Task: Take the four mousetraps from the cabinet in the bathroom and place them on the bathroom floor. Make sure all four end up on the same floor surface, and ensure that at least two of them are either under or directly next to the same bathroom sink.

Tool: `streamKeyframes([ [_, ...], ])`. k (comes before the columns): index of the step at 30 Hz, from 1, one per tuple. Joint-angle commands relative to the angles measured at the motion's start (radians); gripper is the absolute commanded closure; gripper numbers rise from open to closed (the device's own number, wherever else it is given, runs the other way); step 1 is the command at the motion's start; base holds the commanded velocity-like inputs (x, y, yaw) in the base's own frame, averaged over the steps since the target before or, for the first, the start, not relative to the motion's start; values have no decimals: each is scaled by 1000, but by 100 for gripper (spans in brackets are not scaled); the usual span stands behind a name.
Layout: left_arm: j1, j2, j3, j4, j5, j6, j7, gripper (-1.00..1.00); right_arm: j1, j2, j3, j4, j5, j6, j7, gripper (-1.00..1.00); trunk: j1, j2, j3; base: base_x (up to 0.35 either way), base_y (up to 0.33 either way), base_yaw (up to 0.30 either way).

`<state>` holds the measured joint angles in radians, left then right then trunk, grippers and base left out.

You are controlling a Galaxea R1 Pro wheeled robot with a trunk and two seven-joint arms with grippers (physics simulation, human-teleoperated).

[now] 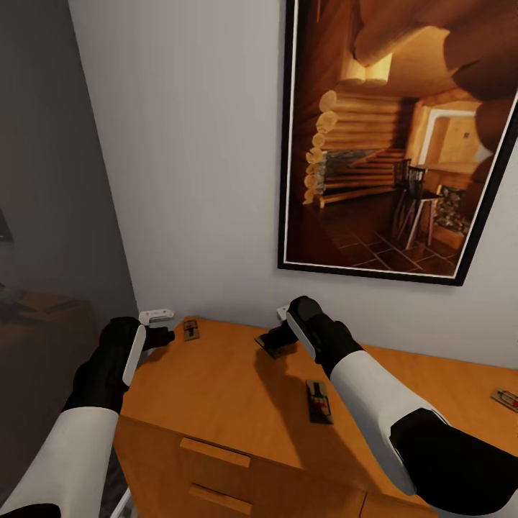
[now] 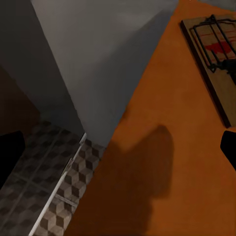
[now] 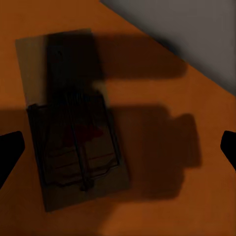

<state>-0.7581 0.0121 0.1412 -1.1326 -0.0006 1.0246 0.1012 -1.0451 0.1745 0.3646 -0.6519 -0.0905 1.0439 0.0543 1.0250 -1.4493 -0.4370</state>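
Several mousetraps lie on the flat top of the orange-brown cabinet [image 1: 216,388]. One mousetrap [image 1: 191,329] sits at the back left corner, just right of my open left gripper [image 1: 160,328], and it also appears in the left wrist view [image 2: 214,64]. My open right gripper [image 1: 273,342] hovers over a second mousetrap [image 3: 73,137], which lies in shadow between the spread fingertips [image 3: 11,152]. A third mousetrap [image 1: 319,401] lies mid-top, and another [image 1: 506,398] at the far right. The cube-patterned bathroom floor [image 2: 49,196] lies beside the cabinet. The sink is out of view.
A grey wall runs right behind the cabinet, with a large black-framed picture of a log cabin interior [image 1: 396,137] hanging on it. Wooden bar handles [image 1: 214,452] mark the drawers below. A dark grey, reflective panel stands to the left [image 1: 36,288].
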Motion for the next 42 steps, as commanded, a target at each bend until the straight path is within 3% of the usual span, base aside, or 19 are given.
streamKeyframes([
  [1, -1, 0, 0, -1, 1, 4, 3, -100, -1, 0, 1, 0, -7, 3, -4, -100, 0, -1, -1, 0, -2, 0],
  [22, -1, 0, 0, -1, 1, 4, 3, -100, -1, 0, -2, 0, -8, 3, -2, -100, 0, -1, -1, 0, 0, 97],
  [42, -1, 0, 0, -1, 2, 4, 3, -100, -1, 0, 0, 0, -8, 3, -3, -100, 0, -1, -1, 0, 0, 15],
])
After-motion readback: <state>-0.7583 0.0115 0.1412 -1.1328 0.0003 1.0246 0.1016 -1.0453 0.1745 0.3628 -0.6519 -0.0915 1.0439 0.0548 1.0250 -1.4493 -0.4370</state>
